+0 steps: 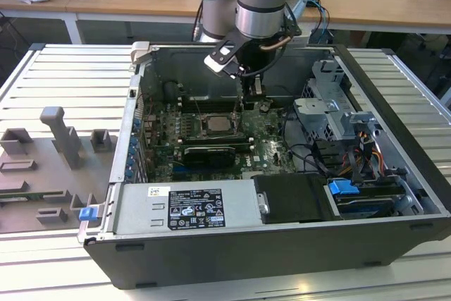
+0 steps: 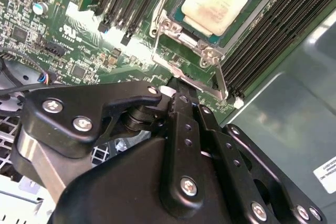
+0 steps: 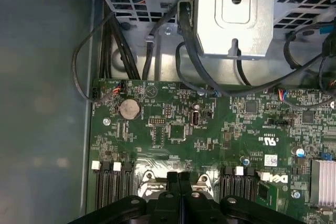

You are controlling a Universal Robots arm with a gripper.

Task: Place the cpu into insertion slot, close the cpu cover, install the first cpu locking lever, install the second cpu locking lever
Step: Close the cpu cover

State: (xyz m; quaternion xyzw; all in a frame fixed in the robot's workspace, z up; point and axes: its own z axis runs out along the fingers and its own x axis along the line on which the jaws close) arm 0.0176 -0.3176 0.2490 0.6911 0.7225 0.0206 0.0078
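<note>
We judge the cpu [image 2: 218,1] seated and the cpu cover [image 2: 182,38] down; the closed end effector [image 2: 176,85] sits at a locking lever [image 2: 210,90].

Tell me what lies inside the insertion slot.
The cpu lies in the insertion slot, pale metal face up. It covers the slot's floor, so nothing beneath the chip can be seen.
</note>
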